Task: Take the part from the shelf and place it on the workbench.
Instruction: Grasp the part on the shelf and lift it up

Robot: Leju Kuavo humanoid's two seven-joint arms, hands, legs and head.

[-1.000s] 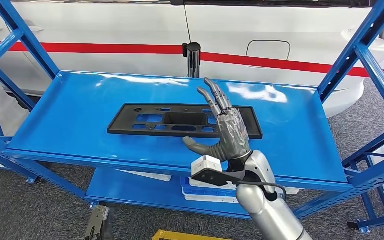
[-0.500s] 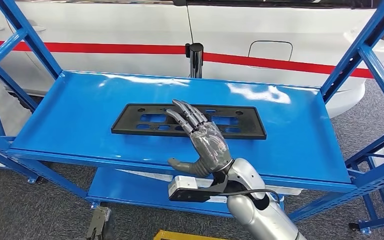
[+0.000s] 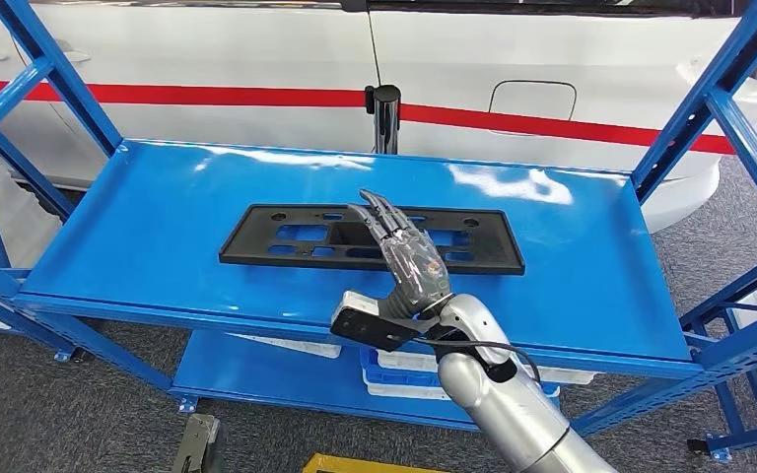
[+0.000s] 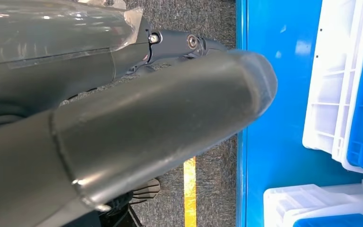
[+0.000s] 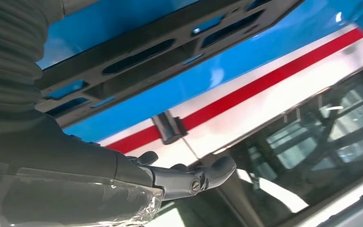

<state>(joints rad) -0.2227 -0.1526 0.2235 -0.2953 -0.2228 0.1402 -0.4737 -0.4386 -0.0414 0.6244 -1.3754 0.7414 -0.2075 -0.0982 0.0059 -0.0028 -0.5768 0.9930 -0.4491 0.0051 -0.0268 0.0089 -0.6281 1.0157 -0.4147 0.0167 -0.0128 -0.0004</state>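
A flat black rectangular part with several cut-outs lies on the blue upper shelf. My right hand reaches over its middle from the near edge. The hand is turned on edge with straight fingers and holds nothing; I cannot tell whether it touches the part. In the right wrist view the part runs just beyond the hand, whose dark fingers point toward the car. My left hand hangs beside the lower shelf, its thumb and fingers extended around nothing.
A white car stands behind the rack, with a red barrier belt on a black post at the shelf's far edge. Blue uprights frame both sides. White and blue bins sit on the lower shelf.
My right hand dropped from an upright, spread pose over the part's right half, swung left over its middle, then rolled from palm-down onto its edge. The part has not moved.
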